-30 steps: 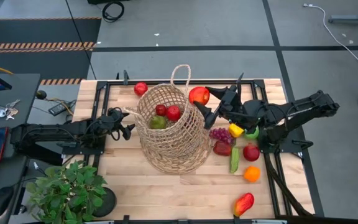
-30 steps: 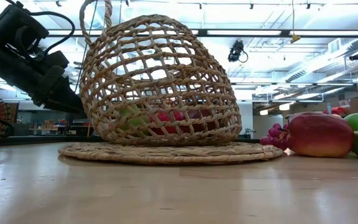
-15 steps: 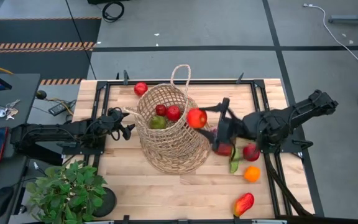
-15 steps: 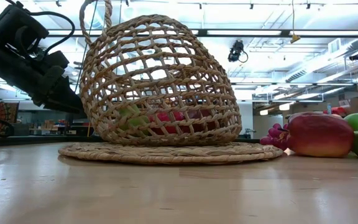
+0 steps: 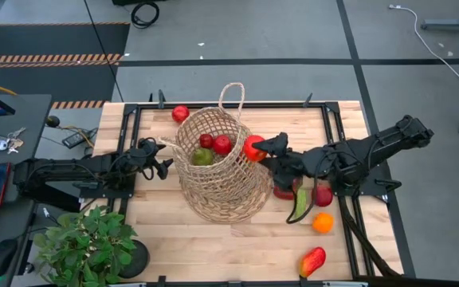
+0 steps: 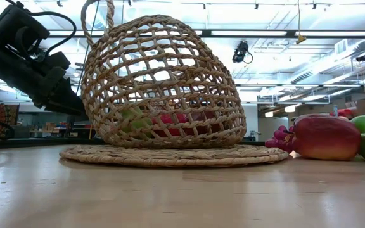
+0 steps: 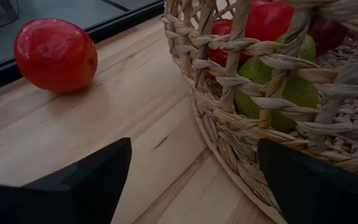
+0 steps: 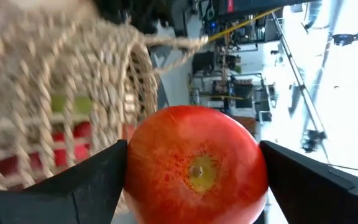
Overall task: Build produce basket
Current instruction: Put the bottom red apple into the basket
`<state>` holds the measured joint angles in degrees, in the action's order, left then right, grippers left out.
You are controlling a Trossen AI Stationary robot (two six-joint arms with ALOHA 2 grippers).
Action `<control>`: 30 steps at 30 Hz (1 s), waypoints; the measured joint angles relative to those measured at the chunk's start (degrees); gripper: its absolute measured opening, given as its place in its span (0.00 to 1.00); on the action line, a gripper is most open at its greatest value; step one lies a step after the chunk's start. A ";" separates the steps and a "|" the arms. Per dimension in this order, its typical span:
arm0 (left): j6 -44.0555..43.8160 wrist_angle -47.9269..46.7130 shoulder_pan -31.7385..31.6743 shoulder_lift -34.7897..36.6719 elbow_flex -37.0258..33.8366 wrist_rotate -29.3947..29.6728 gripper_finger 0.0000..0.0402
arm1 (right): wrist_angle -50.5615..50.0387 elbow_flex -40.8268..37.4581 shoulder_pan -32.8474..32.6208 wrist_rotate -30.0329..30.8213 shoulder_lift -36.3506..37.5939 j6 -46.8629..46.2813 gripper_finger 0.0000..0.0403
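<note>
The tan wicker basket [image 5: 217, 175] stands mid-table on its flat woven base [image 6: 170, 155]. Inside it lie two red pieces [image 5: 223, 144] and a green one [image 5: 202, 157]. My right gripper [image 5: 263, 151] is shut on a red apple [image 8: 194, 165], held over the right side of the basket's rim. My left gripper [image 7: 191, 158] stands open, low beside the basket's left wall [image 7: 241, 118]. Another red apple [image 7: 55, 55] rests on the table at the far left. More produce [image 5: 322, 209] lies on the table right of the basket. My right gripper pinches the red apple by two opposite sides [image 8: 135, 168] between its two fingers [image 8: 79, 186]. The fingers come roughly level from the table's right. The apple is lifted clear, at the basket's right rim [image 5: 245, 155], its dimpled end [image 8: 197, 171] facing the wrist.
Right of the basket lie purple grapes [image 6: 279, 138], a red piece [image 6: 325, 137], a green stick [image 5: 300, 203], a red fruit [image 5: 322, 195], an orange [image 5: 323, 222] and a mango [image 5: 312, 261]. A potted plant [image 5: 86, 243] stands at the near left corner.
My right gripper has carried the red apple from beyond the basket's far right rim toward the near edge and slightly down, to the right side of the rim. Its wrist has rolled about a quarter turn. The basket and my left arm have kept still.
</note>
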<state>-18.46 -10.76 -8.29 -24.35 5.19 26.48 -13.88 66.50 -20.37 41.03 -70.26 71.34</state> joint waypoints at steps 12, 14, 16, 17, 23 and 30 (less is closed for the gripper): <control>0.00 0.00 0.02 0.00 0.00 0.00 0.89 | 0.01 0.00 3.49 0.27 0.00 -6.53 0.90; 0.00 0.00 0.00 -0.01 0.00 0.00 0.89 | 0.06 0.00 4.33 0.25 0.00 -12.10 0.90; 0.00 0.00 0.00 0.01 0.00 0.00 0.89 | 0.39 0.00 5.27 0.24 0.00 -19.90 0.90; 0.02 0.00 0.00 0.01 0.00 0.00 0.89 | 0.77 0.00 5.76 0.14 0.00 -24.69 0.90; 0.02 0.00 0.02 0.01 0.00 0.01 0.89 | 3.34 0.00 8.08 -0.50 0.00 -61.07 0.90; 0.00 0.00 0.00 0.00 0.01 0.01 0.89 | 3.62 0.00 9.49 -0.76 0.00 -82.32 0.90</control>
<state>-18.46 -10.76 -8.29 -24.35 5.20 26.49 -10.26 66.50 -10.88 40.27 -70.26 -10.97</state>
